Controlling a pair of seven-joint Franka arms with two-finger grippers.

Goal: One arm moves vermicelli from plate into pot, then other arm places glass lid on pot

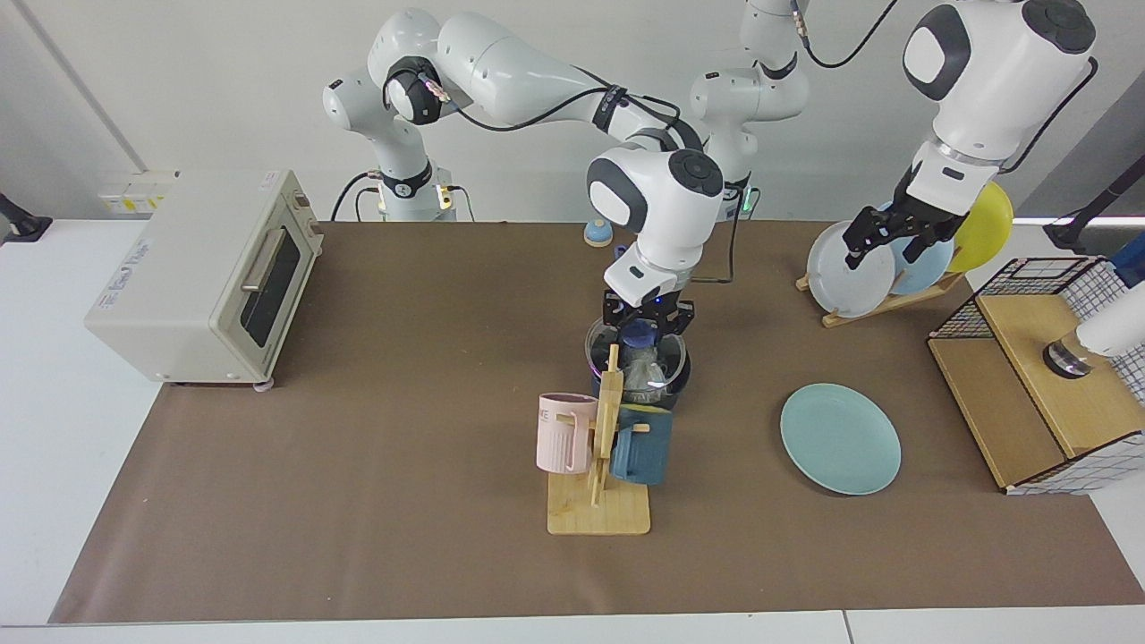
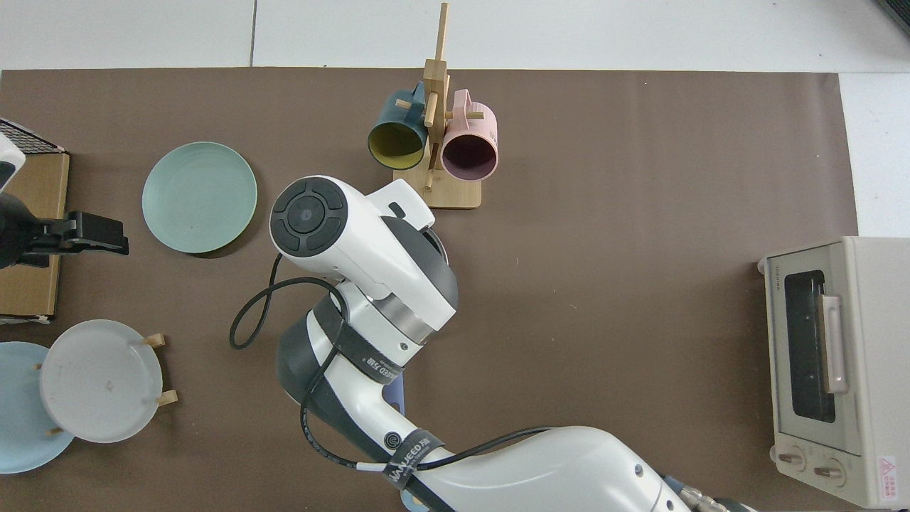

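Right claw [image 1: 648,326] is down at the centre of the worktop [image 1: 402,429], its fingers pinched onto the blue knob of the glass lid [image 1: 637,351]. The lid sits on top of the pot [image 1: 678,380], roughly level across the rim, though a wooden mug rack [image 1: 605,447] stands in front and hides the near edge, so whether it is fully seated cannot be told. Through the glass the vermicelli [image 1: 646,374] shows as a pale tuft inside the pot.

From above, the right arm's wrist covers almost all of it; only a sliver of the pot's rim [image 2: 435,245] peeks out at the wrist's 3 o'clock side, with the rack [image 2: 435,142] at 12 o'clock from there, carrying a dark teal mug [image 2: 395,139] and a pink mug [image 2: 469,146].

The plate [image 1: 840,438] lies flat and bare at about 4 o'clock from the pot in the facing view, well apart from it; from above the same plate [image 2: 199,197] sits at 9 o'clock of the wrist.

Left claw [image 1: 886,237] hangs high in front of the dish rack's white plate [image 1: 845,268], fingers spread and holding nothing. That arm waits. In the top view its claw [image 2: 85,235] shows at the far 9 o'clock edge.

A toaster oven [image 1: 210,273] stands well off to 3 o'clock in that view.
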